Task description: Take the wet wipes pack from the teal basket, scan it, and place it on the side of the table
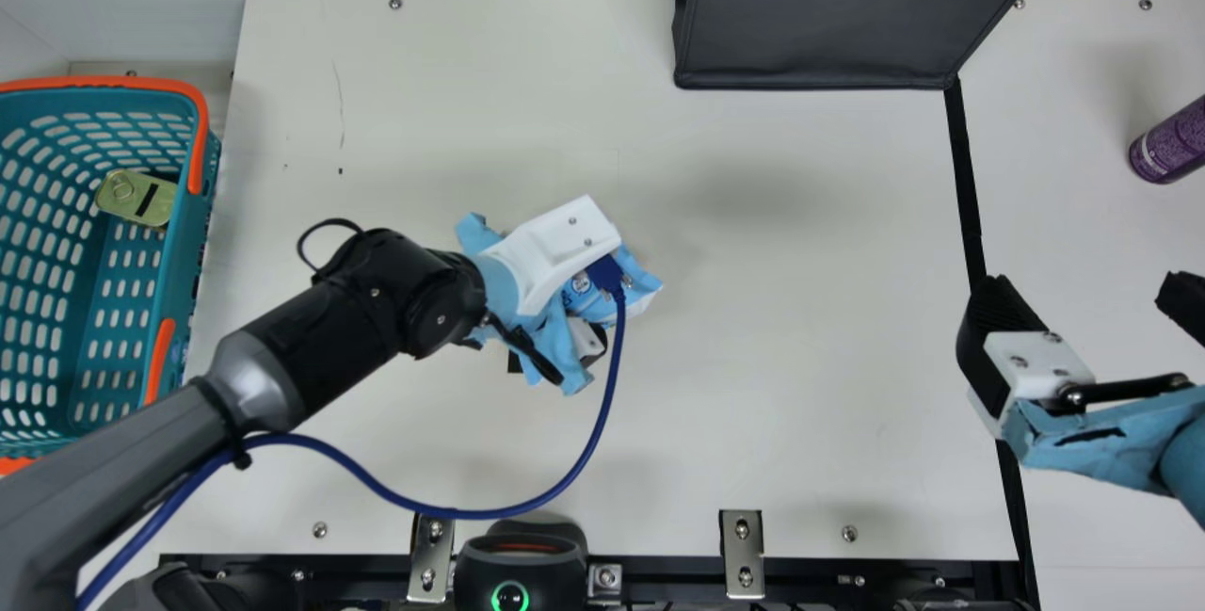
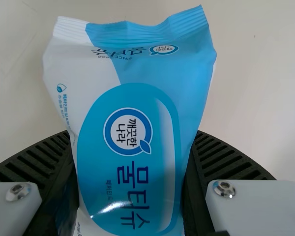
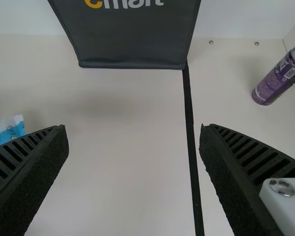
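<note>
Wet wipes pack [image 1: 643,289], main view: out of the teal basket [image 1: 193,234] and over the tabletop [image 1: 800,329], gripped by the left gripper [image 1: 602,298].
Scanner [image 1: 510,595], main view: at the tabletop's near edge, ring lit green; scanning looks like the step in hand. Best bring the pack over slowly, code towards the ring, and pause there.
Blue cable [image 1: 598,442], main view: loops between gripper and arm; keep it from crossing the code.
Printed front, left wrist view: faces the camera, so the code is probably on another face; turn the wrist to present it.
Ribbed fingers [image 2: 231,160], left wrist view: clasp both sides of the pack; hold firmly without creasing the wrapper.
Right gripper [image 1: 1081,291], right wrist view: fingers wide apart, nothing between them; best kept out of the way.
</note>
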